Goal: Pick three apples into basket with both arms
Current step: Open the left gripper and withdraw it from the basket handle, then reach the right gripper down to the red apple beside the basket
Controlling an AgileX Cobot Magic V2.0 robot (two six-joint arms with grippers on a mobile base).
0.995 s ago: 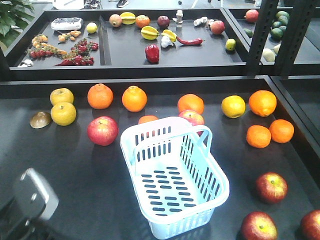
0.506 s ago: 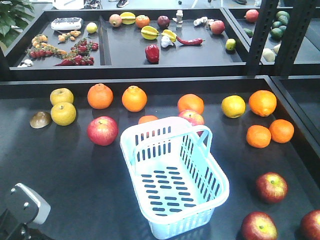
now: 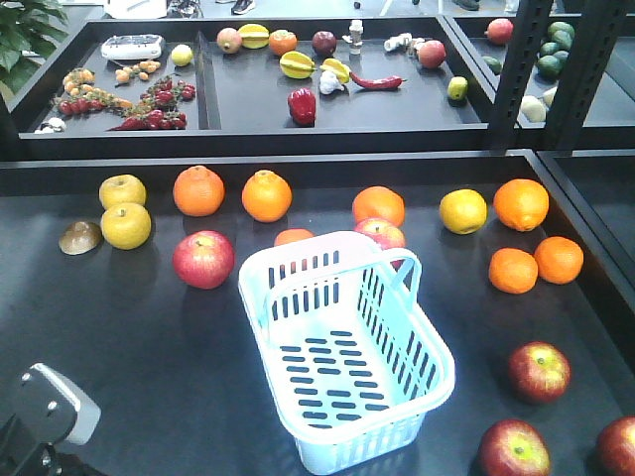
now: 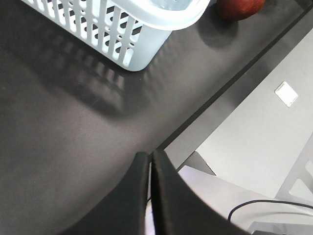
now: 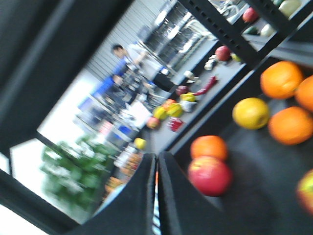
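Open table left of the basket, crowding behind it and to the right

The table lies bare to the left and near-left of the basket, whose top is unobstructed. The left apple stands apart with room all round. The far apple and an orange sit tight behind the basket's far rim. The near-right apples crowd the table's right edge.

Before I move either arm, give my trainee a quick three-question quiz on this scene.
1. True or false: the basket already holds an apple.
2. The left gripper is: A open; B shut and empty; C shut on an apple.
3. In the front view, how many apples lie right of the basket, near the front edge?

Key: 1 false; 2 B; 3 three.
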